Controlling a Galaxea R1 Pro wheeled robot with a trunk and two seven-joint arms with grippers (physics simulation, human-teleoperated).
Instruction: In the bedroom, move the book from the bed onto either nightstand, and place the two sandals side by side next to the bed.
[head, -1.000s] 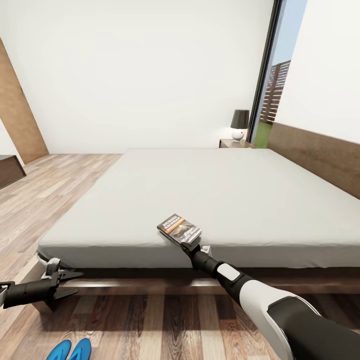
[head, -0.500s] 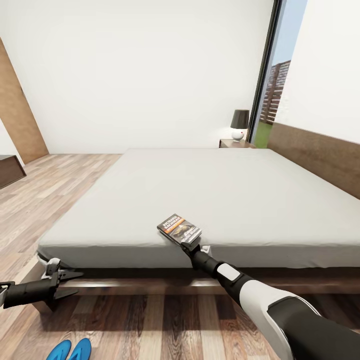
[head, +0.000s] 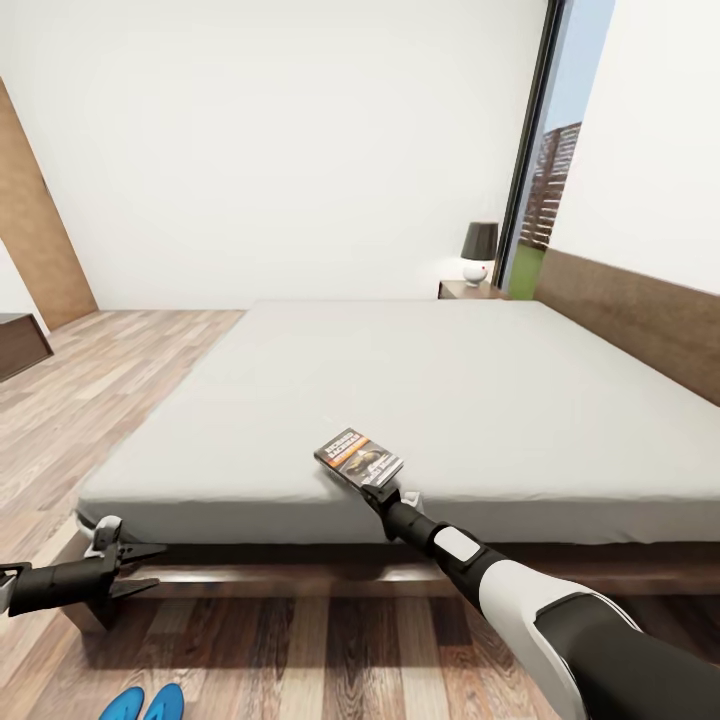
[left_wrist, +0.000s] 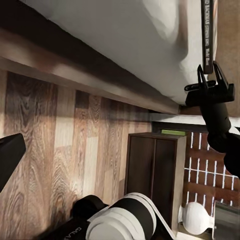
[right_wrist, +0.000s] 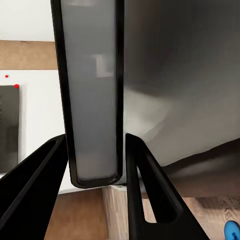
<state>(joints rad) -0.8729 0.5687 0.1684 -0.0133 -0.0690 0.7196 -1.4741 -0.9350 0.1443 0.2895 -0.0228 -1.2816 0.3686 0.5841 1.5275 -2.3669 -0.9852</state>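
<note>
The book (head: 358, 458) is held above the bed near its front edge, a dark cover with an orange band. My right gripper (head: 386, 491) is shut on its near edge; in the right wrist view the book (right_wrist: 92, 100) sits edge-on between the two fingers (right_wrist: 37, 190). The left wrist view has the same grip, with the book (left_wrist: 207, 30) above the right gripper (left_wrist: 210, 80). My left gripper (head: 150, 568) hangs open and empty by the bed's front left corner. The two blue sandals (head: 142, 704) lie side by side on the floor. A nightstand (head: 468, 288) stands at the far side.
A lamp (head: 478, 250) with a dark shade stands on the nightstand, next to a tall window (head: 540, 200). The wooden headboard (head: 640, 320) runs along the right wall. A dark low cabinet (head: 20, 340) sits at the far left on the wood floor (head: 90, 380).
The whole picture has shifted slightly down, so the camera has moved. Both grippers and the book keep their places in the view.
</note>
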